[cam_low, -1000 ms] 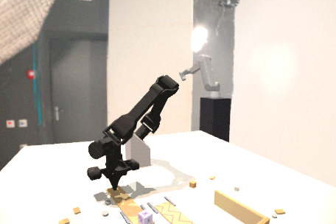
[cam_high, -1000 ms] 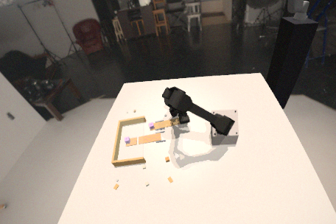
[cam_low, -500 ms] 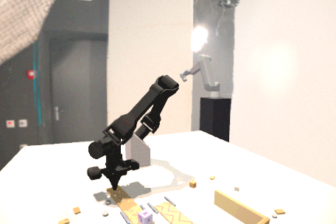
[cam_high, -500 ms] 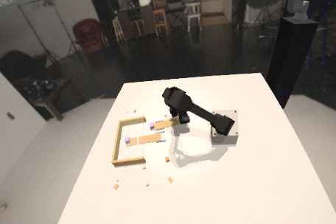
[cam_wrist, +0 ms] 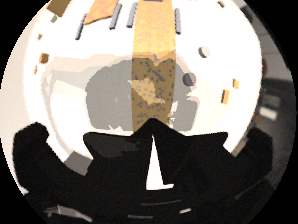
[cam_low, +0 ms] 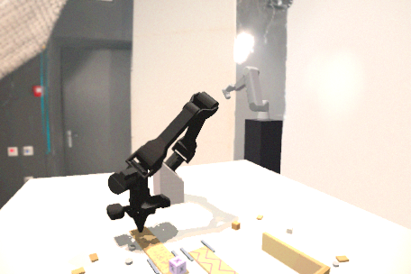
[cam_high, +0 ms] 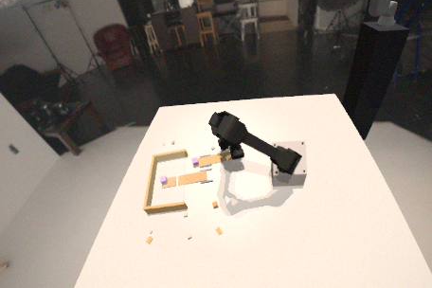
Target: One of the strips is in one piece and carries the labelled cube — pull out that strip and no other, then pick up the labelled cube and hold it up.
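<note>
My gripper (cam_low: pixel 141 231) (cam_wrist: pixel 152 120) is shut with nothing between its fingers. It points down, its tips at or just above the end of the dotted orange strip (cam_high: pixel 211 159) (cam_low: pixel 154 248) (cam_wrist: pixel 153 40) nearer the robot base. That strip looks unbroken. A purple cube (cam_high: pixel 195 161) (cam_low: pixel 178 262) with dark marks sits on its far end; only a sliver shows at the top of the wrist view. The zigzag strip (cam_high: pixel 192 178) (cam_low: pixel 212 260) (cam_wrist: pixel 102 9) lies beside it. A gap parts it from a short piece (cam_high: pixel 169 183) carrying another purple cube (cam_high: pixel 163 180).
A yellow-brown three-sided wall (cam_high: pixel 150 187) (cam_low: pixel 293 253) stands around the strips' far side. Short grey rails (cam_high: pixel 206 170) (cam_low: pixel 187 254) (cam_wrist: pixel 115 16) flank both strips. An orange block (cam_high: pixel 215 205) (cam_low: pixel 235 225) (cam_wrist: pixel 44 58) and several small orange and pale bits lie around.
</note>
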### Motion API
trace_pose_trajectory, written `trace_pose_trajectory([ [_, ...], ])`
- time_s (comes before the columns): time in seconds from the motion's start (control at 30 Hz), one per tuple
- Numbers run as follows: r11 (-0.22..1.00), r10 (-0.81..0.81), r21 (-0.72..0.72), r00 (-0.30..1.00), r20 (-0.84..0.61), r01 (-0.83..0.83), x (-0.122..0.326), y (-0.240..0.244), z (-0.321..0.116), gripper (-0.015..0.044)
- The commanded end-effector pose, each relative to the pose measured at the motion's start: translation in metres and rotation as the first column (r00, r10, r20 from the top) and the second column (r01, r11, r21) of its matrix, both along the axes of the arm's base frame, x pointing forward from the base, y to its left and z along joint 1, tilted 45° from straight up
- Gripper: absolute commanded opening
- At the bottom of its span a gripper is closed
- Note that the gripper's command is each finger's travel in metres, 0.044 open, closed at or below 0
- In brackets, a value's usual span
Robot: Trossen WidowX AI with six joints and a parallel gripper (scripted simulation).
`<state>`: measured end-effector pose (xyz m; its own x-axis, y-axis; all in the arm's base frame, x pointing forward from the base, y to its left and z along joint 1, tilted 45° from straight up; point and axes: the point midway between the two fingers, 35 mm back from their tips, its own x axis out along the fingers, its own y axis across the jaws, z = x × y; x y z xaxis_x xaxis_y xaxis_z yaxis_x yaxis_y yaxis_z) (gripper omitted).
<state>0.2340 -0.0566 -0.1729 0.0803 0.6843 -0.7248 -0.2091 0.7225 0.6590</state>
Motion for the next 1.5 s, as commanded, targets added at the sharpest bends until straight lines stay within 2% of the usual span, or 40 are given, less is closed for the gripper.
trace_pose_trajectory([
  [0.0, 1.0, 0.007, 0.002, 1.0, -0.014, -0.007, 0.0, -0.015, 0.013, 0.0],
  [0.07, 1.0, 0.014, 0.006, 1.0, -0.026, -0.014, -0.001, -0.028, 0.027, 0.0],
  [0.3, 1.0, 0.015, 0.007, 1.0, -0.027, -0.015, -0.003, -0.028, 0.03, 0.0],
  [0.43, 0.992, 0.127, -0.008, 0.989, 0.081, -0.127, 0.019, -0.025, 0.034, 0.0105],
  [0.87, 0.992, 0.127, -0.007, 0.988, 0.083, -0.127, 0.057, -0.02, 0.045, 0.044],
  [1.47, 0.992, 0.127, -0.006, 0.988, 0.086, -0.127, 0.111, -0.017, 0.061, 0.044],
])
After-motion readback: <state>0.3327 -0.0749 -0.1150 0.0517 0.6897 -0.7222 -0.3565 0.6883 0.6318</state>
